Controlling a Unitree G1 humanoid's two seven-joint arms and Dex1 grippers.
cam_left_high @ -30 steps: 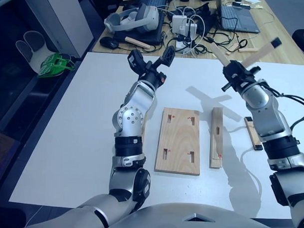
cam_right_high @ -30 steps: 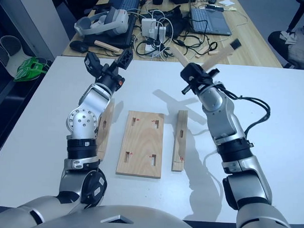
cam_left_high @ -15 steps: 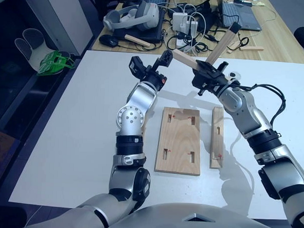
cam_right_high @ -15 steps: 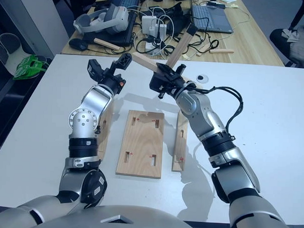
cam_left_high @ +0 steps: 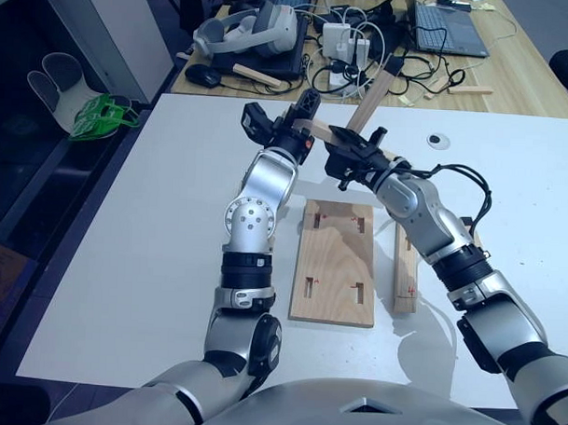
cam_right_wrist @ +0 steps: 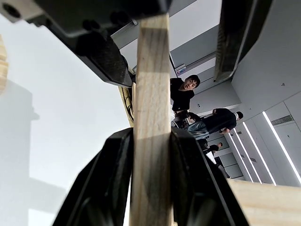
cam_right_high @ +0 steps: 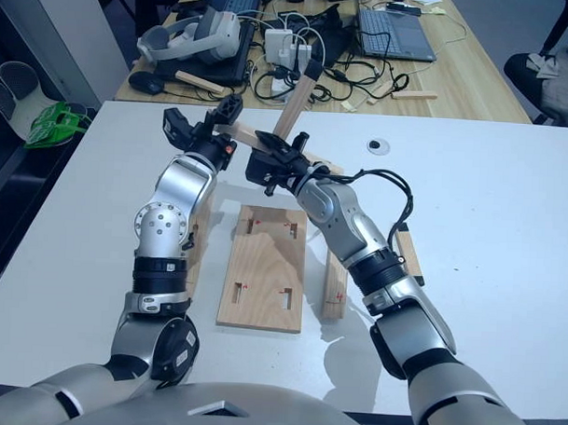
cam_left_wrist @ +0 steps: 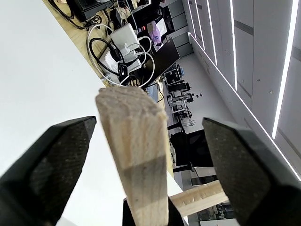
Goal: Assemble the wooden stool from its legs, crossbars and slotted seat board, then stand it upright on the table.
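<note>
Left eye view | we are clamping the crossed leg piece (cam_left_high: pixel 379 93) in our right gripper (cam_left_high: pixel 354 140) | left gripper (cam_left_high: pixel 281 112) is gaping wide around its tip

White table (cam_left_high: pixel 152 245) with seat board (cam_left_high: pixel 335 261), slotted bar (cam_left_high: pixel 405 287)

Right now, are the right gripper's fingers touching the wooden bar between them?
Touching. The right wrist view shows the right gripper fingers pressed against both sides of the wooden bar.
</note>
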